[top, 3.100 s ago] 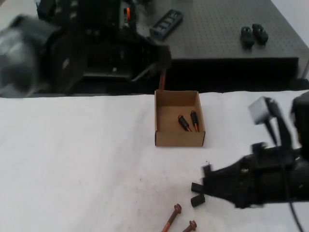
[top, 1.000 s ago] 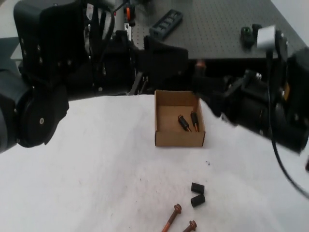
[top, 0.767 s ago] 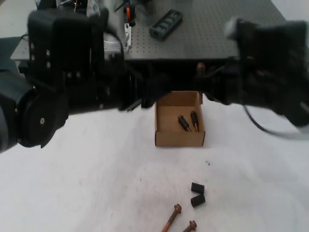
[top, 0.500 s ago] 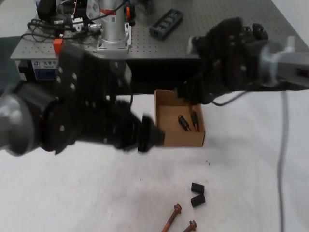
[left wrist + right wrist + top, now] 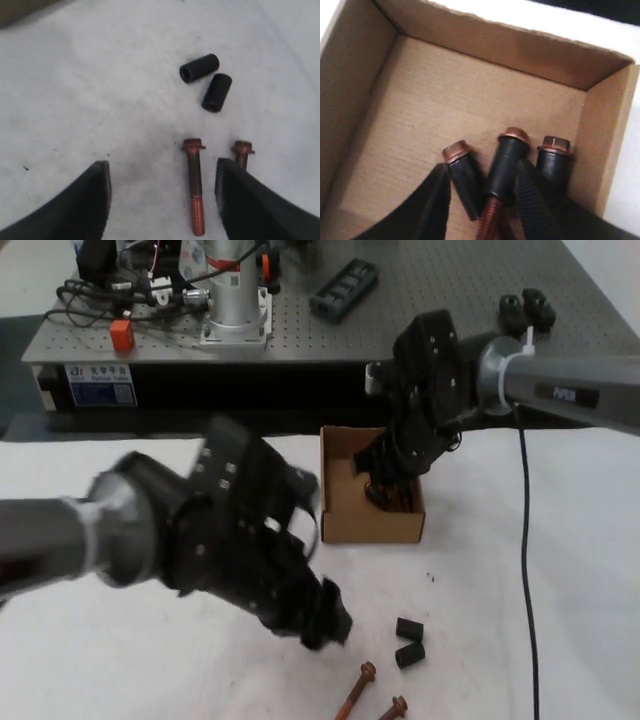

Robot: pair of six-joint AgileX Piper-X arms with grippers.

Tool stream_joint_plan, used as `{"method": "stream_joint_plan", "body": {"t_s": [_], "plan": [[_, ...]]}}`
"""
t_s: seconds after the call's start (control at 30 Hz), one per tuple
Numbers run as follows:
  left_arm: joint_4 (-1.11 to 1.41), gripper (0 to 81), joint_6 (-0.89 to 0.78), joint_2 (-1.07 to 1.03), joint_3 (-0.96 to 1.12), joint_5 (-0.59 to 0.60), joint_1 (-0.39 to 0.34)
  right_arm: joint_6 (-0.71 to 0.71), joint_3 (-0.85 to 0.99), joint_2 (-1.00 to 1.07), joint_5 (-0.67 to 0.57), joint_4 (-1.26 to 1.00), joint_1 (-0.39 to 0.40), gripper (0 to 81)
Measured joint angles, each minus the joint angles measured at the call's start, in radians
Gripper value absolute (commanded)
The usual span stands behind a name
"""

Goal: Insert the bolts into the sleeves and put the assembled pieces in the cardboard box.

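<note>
Now a third piece (image 5: 502, 160) has been brought into the box (image 5: 485, 45), at the tabletop's (image 5: 120, 670) far edge, where two lay. The right gripper (image 5: 482, 167) is parted astride it, seemingly let go. The left gripper (image 5: 162, 165), wide open and empty, has been lowered over two bolts (image 5: 194, 180) and two sleeves (image 5: 199, 67) by the near edge, so two assemblies are judged left. The label (image 5: 98, 385) cannot be read.

High view down over bench (image 5: 580, 640); wrist views close above bolts (image 5: 193, 175), box (image 5: 485, 47).
</note>
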State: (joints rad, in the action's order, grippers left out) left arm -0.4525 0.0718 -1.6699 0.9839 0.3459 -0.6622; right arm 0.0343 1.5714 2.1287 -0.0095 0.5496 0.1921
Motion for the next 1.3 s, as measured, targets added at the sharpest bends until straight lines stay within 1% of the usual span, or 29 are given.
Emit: {"method": "stream_joint_plan", "body": {"t_s": [0.13,0.27,0.3,0.4,0.43,0.57,0.63,0.7,0.77,0.83,0.93,1.07,1.13,1.2,1.23,1.3], "plan": [[-0.141,42.1,0.073,-0.104,0.142,-0.043,-0.047,0.0,0.007,-0.028,-0.008,-0.006,-0.003,35.4],[-0.256,41.9,0.113,-0.184,0.245,-0.061,-0.072,0.0,-0.031,-0.153,-0.039,-0.006,-0.016,35.4],[-0.289,41.9,0.134,-0.21,0.277,-0.074,-0.079,0.0,-0.034,-0.153,-0.045,-0.006,-0.016,35.4],[-0.367,41.9,0.158,-0.276,0.349,-0.116,-0.095,0.0,-0.082,-0.287,-0.05,-0.012,-0.028,35.4],[-0.389,41.9,0.163,-0.291,0.368,-0.128,-0.098,0.0,-0.086,-0.296,-0.052,-0.012,-0.029,35.4],[-0.444,41.8,0.163,-0.336,0.402,-0.14,-0.103,0.0,-0.187,-0.461,-0.052,-0.019,-0.039,35.4],[-0.451,37.9,0.163,-0.341,0.406,-0.14,-0.103,0.0,-0.219,-0.534,-0.052,-0.021,-0.041,35.4],[-0.451,31.9,0.163,-0.348,0.412,-0.138,-0.103,-0.004,-0.273,-0.611,-0.053,-0.018,-0.04,35.4],[-0.449,25.3,0.163,-0.354,0.417,-0.14,-0.103,-0.023,-0.355,-0.656,-0.053,-0.014,-0.04,35.4],[-0.443,20.8,0.163,-0.358,0.416,-0.128,-0.103,-0.041,-0.436,-0.696,-0.053,-0.012,-0.04,35.4],[-0.447,17.6,0.139,-0.36,0.422,-0.12,-0.103,-0.073,-0.549,-0.797,-0.053,0.017,-0.04,35.4],[-0.452,13.7,0.091,-0.362,0.424,-0.105,-0.103,-0.084,-0.613,-0.842,-0.053,0.069,-0.04,35.4],[-0.454,13.5,0.085,-0.362,0.424,-0.096,-0.103,-0.091,-0.639,-0.853,-0.053,0.078,-0.04,35.4],[-0.46,15.6,0.08,-0.362,0.424,-0.087,-0.103,-0.095,-0.651,-0.856,-0.056,0.089,-0.04,35.4],[-0.463,18.6,0.076,-0.365,0.424,-0.079,-0.103,-0.098,-0.651,-0.856,-0.056,0.096,-0.04,35.4],[-0.466,27.0,0.071,-0.364,0.424,-0.065,-0.103,-0.097,-0.651,-0.858,-0.06,0.108,-0.04,35.4]]}}
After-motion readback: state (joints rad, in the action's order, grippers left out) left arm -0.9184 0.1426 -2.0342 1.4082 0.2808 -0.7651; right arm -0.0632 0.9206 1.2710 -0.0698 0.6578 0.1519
